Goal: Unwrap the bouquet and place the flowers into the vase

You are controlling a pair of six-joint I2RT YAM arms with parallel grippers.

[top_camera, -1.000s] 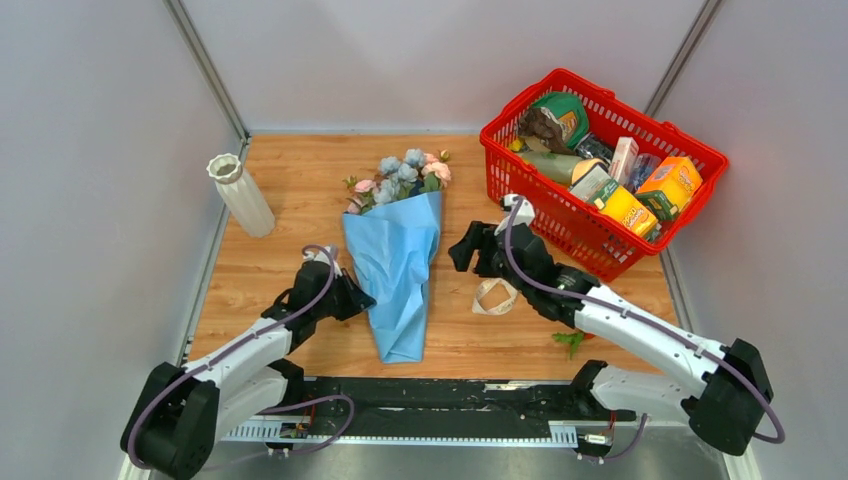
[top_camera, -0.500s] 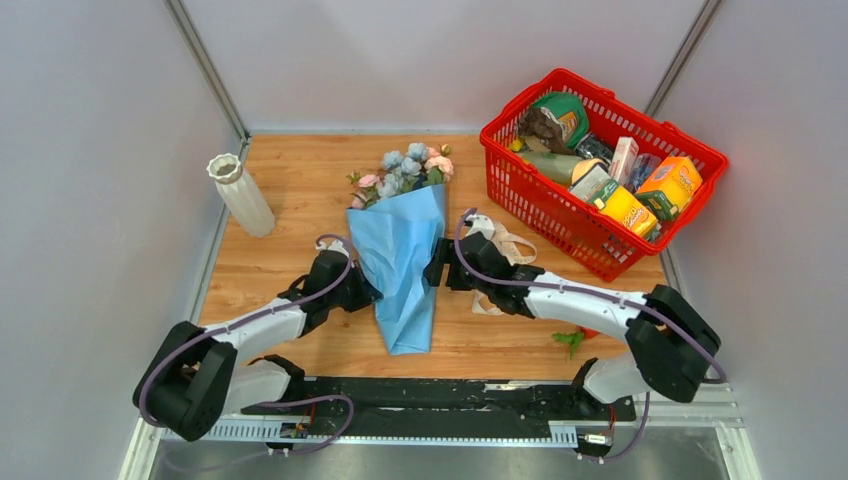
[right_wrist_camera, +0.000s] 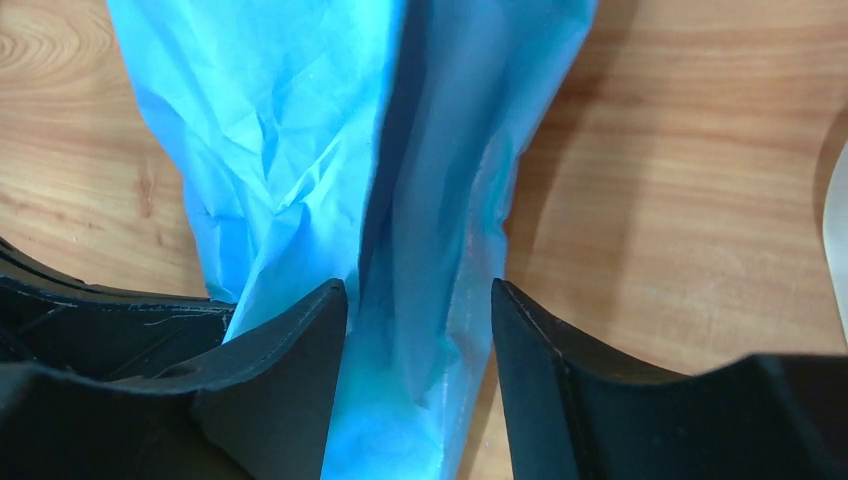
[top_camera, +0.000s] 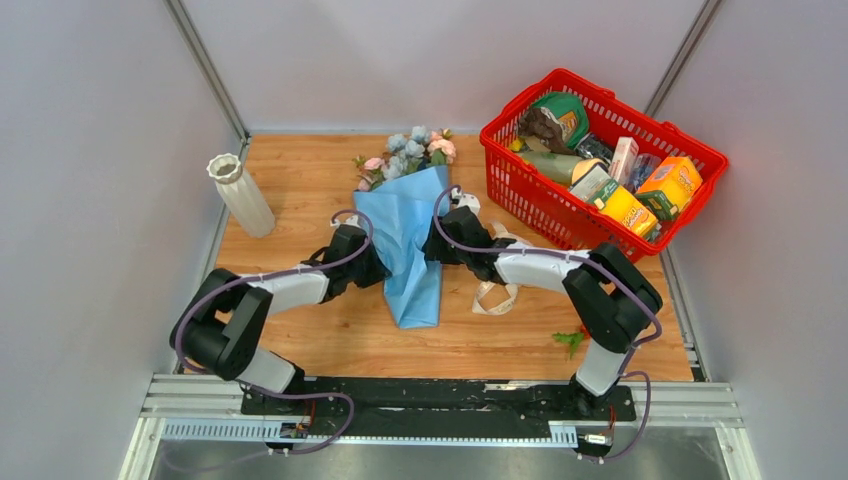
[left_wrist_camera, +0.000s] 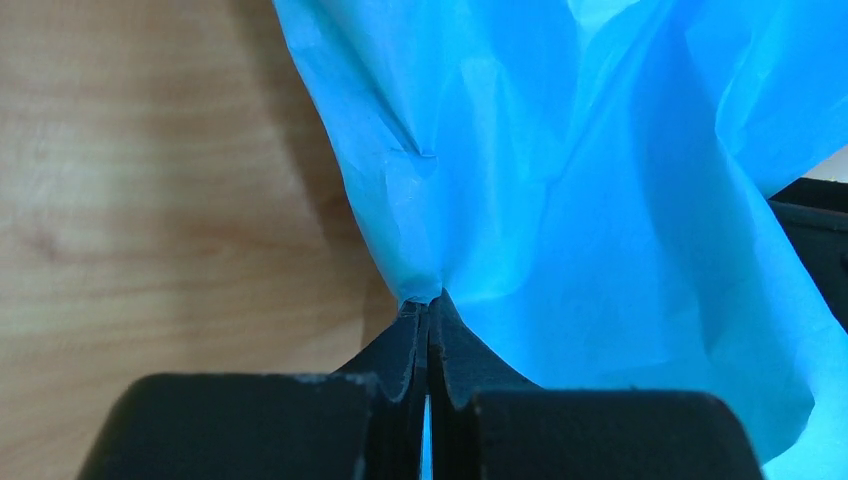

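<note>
The bouquet lies on the wooden table, its blue paper cone (top_camera: 408, 225) pointing toward me and its pink and pale blue flowers (top_camera: 410, 152) at the far end. My left gripper (top_camera: 381, 272) is at the cone's left edge, shut on a pinch of the blue paper (left_wrist_camera: 520, 200); its fingertips (left_wrist_camera: 428, 303) meet on it. My right gripper (top_camera: 429, 246) is at the cone's right edge, open, with a fold of blue paper (right_wrist_camera: 420, 250) between its fingers (right_wrist_camera: 300, 330). The white ribbed vase (top_camera: 240, 194) stands upright at the far left.
A red basket (top_camera: 520, 198) full of groceries stands at the back right, close behind my right arm. A loose cream ribbon (top_camera: 497, 296) lies on the wood right of the cone. A red-orange vegetable with a green leafy top lies near the right front.
Both arms reached forward and closed in on the cone from either side. The bouquet slid away from me. The left gripper shut on the paper's edge; the right jaws have narrowed around a fold.
</note>
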